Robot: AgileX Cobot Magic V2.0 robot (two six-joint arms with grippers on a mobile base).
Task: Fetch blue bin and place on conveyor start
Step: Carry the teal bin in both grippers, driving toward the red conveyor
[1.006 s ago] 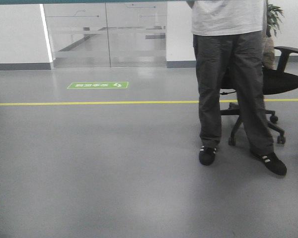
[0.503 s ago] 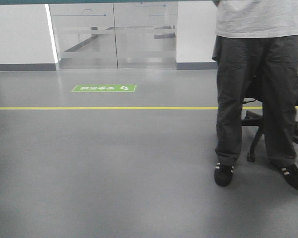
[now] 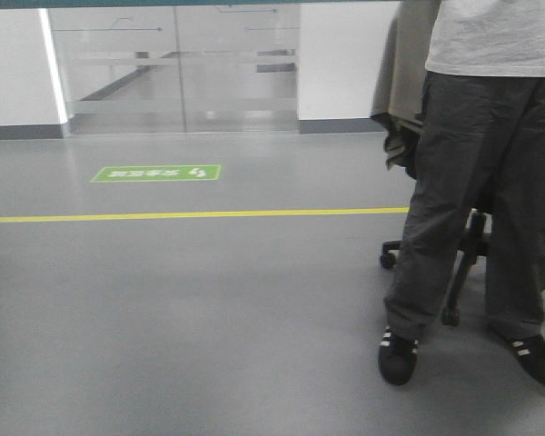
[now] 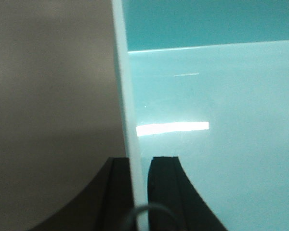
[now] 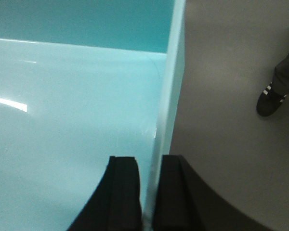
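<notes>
Glossy turquoise blue bin [image 4: 207,96], left fingers [image 4: 166,192] clamping its wall, right fingers [image 5: 123,192] likewise

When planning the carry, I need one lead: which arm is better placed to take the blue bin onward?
Left, marginally. The left gripper and right gripper each pinch an opposite wall of the blue bin, so both carry it, but a person's shoe lies near the right side.
</notes>
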